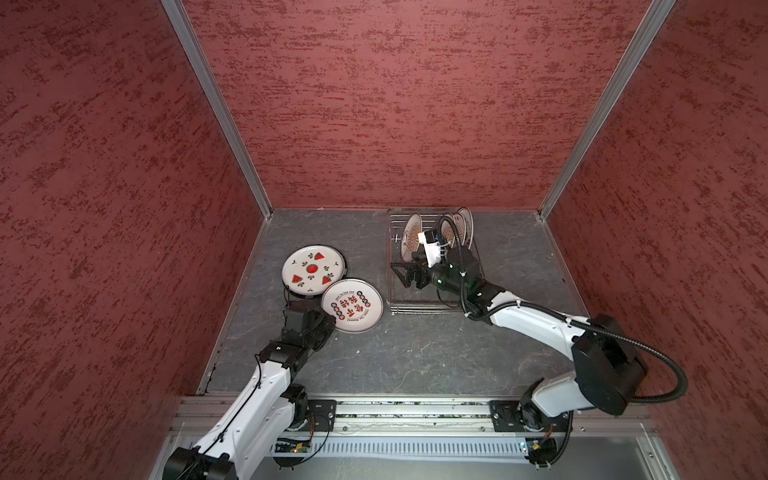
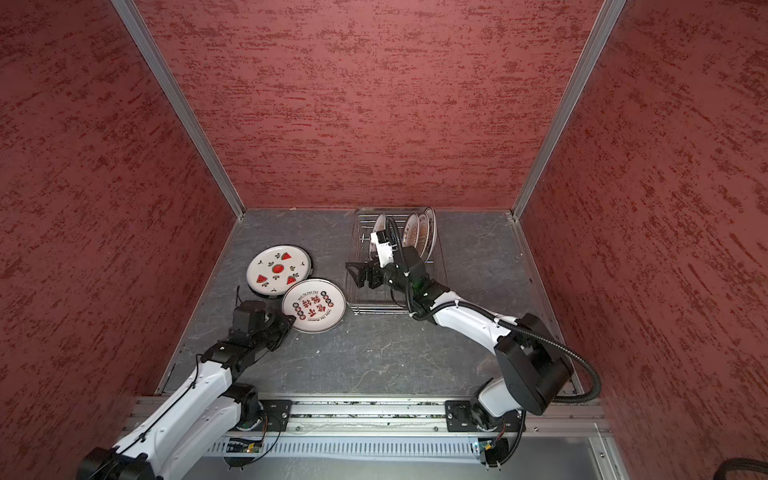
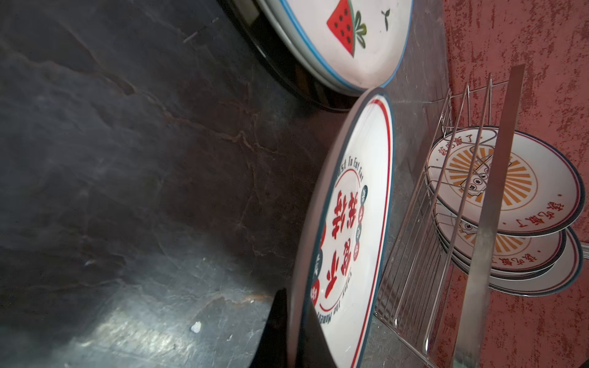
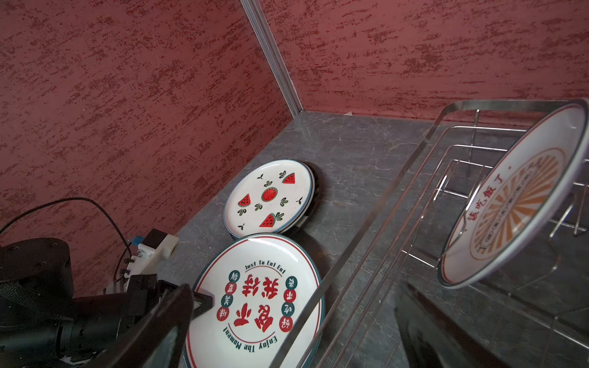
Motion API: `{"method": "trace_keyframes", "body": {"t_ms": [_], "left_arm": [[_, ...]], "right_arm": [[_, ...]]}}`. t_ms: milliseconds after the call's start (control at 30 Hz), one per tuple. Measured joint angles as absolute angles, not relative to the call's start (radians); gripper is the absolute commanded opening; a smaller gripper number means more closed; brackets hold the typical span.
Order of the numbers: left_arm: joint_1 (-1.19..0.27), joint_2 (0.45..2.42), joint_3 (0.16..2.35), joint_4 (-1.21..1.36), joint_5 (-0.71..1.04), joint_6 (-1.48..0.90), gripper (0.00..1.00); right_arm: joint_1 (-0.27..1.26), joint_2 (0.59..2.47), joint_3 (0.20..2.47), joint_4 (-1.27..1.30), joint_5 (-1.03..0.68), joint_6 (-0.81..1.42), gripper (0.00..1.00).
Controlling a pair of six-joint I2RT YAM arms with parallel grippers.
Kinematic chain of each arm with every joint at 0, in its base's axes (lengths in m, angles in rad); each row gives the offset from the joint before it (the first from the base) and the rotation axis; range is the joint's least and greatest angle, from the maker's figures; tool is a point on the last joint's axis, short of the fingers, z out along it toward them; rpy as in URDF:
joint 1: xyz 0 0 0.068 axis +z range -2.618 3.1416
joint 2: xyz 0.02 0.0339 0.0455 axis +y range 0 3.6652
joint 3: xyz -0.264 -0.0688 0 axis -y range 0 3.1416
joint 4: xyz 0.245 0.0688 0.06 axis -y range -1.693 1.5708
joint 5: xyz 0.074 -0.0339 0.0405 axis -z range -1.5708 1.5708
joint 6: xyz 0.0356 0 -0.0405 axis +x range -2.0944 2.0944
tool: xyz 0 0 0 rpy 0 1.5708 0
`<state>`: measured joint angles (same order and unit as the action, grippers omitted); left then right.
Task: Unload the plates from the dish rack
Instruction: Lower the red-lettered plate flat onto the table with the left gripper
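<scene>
Left end effector (image 2: 292,319) on red-lettered plate (image 2: 313,304)

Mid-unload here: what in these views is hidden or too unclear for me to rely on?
- sunburst plates in the dish rack: count unsure; the right arm's wrist camera covers some in both top views.
- Under the watermelon plate: only a dark rim shows; stack count unclear.
- Under the red-character plate: table or another plate, hidden by the plate itself.
- right gripper: jaws blurred, cut off by the right wrist view's edge.

Red-char plate (image 4: 255,299) reads "Just To Eat Eat" & "Enjoy The Moment".
</scene>
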<state>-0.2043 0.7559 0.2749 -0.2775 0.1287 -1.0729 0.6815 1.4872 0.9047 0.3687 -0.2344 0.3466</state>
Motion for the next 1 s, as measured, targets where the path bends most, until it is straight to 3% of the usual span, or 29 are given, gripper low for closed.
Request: {"method": "trace_keyframes", "body": {"t_ms": [267, 500, 700, 1000], "left_arm": [[-0.211, 0.81, 0.274, -0.256, 0.13, -1.1, 0.0], [-0.214, 0.896, 0.273, -0.178, 0.145, -1.131, 0.07], [-0.216, 0.926, 0.273, -0.151, 0.152, -1.15, 0.21], [-0.231, 0.94, 0.268, -0.149, 0.132, -1.166, 0.28]], "right_arm": [[0.716, 1.489, 0.91, 0.345, -0.301, 0.283, 0.99], [0.805, 1.534, 0.97, 0.263, -0.287, 0.192, 0.99], [0.817, 1.558, 0.974, 0.227, -0.281, 0.163, 0.99], [0.835, 1.579, 1.0, 0.188, -0.266, 0.135, 0.99]]}}
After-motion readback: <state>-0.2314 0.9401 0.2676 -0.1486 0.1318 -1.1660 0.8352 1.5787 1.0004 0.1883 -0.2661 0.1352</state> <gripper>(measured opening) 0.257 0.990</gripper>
